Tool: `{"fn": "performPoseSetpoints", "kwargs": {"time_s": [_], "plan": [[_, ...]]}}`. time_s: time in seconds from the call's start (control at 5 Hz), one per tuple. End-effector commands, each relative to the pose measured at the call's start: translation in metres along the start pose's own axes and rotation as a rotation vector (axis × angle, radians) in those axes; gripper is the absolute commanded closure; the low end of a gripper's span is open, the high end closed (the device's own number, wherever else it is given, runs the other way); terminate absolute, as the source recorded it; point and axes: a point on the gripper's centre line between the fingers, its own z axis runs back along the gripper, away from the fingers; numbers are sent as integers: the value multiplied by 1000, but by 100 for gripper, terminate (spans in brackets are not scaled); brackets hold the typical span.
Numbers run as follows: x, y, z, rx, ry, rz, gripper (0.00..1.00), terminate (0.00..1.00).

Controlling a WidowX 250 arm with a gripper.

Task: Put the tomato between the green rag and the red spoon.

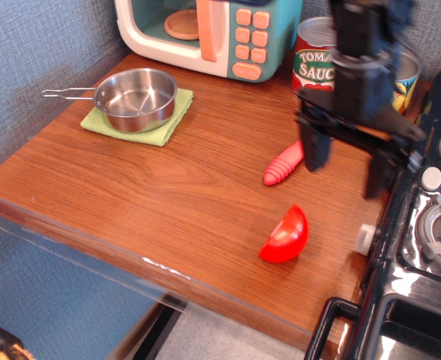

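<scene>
The tomato (286,235), a glossy red half-dome, lies on the wooden counter near the front right, flat face turned left. The red spoon (281,164) lies behind it; its silver bowl is hidden by my arm. The green rag (163,122) lies at the back left under a steel pan (135,99). My gripper (346,171) is open and empty. It hangs above the counter, behind and to the right of the tomato, fingers pointing down.
A toy microwave (213,34) stands at the back. A tomato sauce can (313,61) and a pineapple can (403,82) stand at the back right, partly hidden by the arm. A black stove (423,247) borders the counter's right edge.
</scene>
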Motion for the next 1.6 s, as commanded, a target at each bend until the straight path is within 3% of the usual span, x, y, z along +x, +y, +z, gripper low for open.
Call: {"fn": "performPoseSetpoints", "kwargs": {"time_s": [0.0,0.2,0.4,0.6,0.8,1.0,1.2,1.4], "plan": [[-27,4,2,130,117,91,0,0],[-36,15,1,246,147,164,0,0],[-41,17,-16,259,79,219,0,0],[-42,20,-35,217,-104,197,0,0],[-44,30,-47,173,-213,193,0,0],[-43,41,-51,120,-276,186,0,0],[-42,43,-53,112,-271,199,0,0],[-42,44,-53,122,-259,199,100,0]]}}
